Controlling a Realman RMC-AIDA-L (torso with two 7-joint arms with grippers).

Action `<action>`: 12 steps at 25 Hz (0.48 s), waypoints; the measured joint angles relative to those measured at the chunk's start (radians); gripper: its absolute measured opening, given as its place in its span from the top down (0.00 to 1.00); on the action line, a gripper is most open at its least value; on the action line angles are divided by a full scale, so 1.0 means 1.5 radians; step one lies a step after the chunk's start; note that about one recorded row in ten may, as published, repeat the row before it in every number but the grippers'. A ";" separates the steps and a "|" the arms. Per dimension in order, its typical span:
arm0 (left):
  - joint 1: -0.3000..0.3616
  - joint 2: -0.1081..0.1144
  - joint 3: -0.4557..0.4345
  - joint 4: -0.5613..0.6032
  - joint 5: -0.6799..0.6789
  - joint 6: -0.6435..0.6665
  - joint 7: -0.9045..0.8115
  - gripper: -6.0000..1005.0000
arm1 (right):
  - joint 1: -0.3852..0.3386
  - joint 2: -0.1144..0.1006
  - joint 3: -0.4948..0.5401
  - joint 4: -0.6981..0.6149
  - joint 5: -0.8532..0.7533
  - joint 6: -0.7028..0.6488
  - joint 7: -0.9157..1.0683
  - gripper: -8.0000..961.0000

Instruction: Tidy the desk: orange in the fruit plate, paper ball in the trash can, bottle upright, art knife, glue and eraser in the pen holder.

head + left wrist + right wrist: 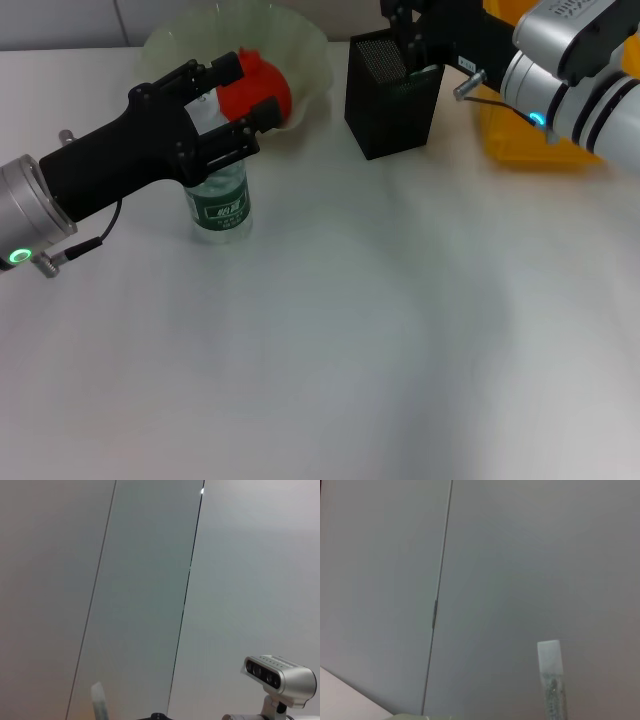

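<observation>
From the head camera, the left gripper [238, 98] reaches in from eight o'clock over the white table [400, 330], its black fingers spread wide and gripping nothing, poised just above the top of the bottle [220, 205], which stands upright on the table at about ten o'clock from the picture's middle. Behind the fingers, the orange [262, 85] lies in the pale green fruit plate [300, 45] at eleven o'clock. The black pen holder [390, 95] stands at twelve o'clock, just beside the plate, and the right gripper [410, 30] hangs over its open mouth; whether those fingers are parted or closed cannot be told here. A yellow bin [520, 140] sits at two o'clock behind the right arm. The left wrist camera looks up at grey wall panels [150, 580], with a silver camera head [280, 675] at five o'clock. The right wrist camera shows the same kind of wall and a pale translucent strip [551, 680] at five o'clock.
</observation>
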 joint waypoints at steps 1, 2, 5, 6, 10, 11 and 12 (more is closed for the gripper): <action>0.000 0.000 0.000 0.000 0.000 0.000 0.000 0.23 | 0.001 0.000 0.000 0.002 0.000 0.000 0.001 0.80; 0.001 0.000 0.001 0.000 0.000 0.001 0.000 0.23 | 0.001 0.000 0.000 0.002 0.000 0.000 0.001 0.80; 0.001 0.000 0.002 0.000 0.000 0.001 0.000 0.23 | -0.003 0.001 0.000 -0.003 0.000 -0.005 0.006 0.78; 0.002 0.000 0.002 -0.001 0.000 0.001 0.000 0.23 | -0.003 0.001 0.000 -0.003 0.000 -0.005 0.006 0.78; 0.004 0.000 0.004 -0.001 0.000 0.004 0.000 0.23 | -0.034 -0.001 -0.014 -0.058 -0.005 -0.009 0.101 0.73; 0.005 0.000 0.004 -0.001 0.000 0.006 0.000 0.23 | -0.050 -0.004 -0.025 -0.085 -0.013 -0.010 0.151 0.71; 0.006 -0.001 0.003 0.000 0.000 0.014 0.000 0.23 | -0.101 -0.014 -0.060 -0.179 -0.062 -0.023 0.281 0.68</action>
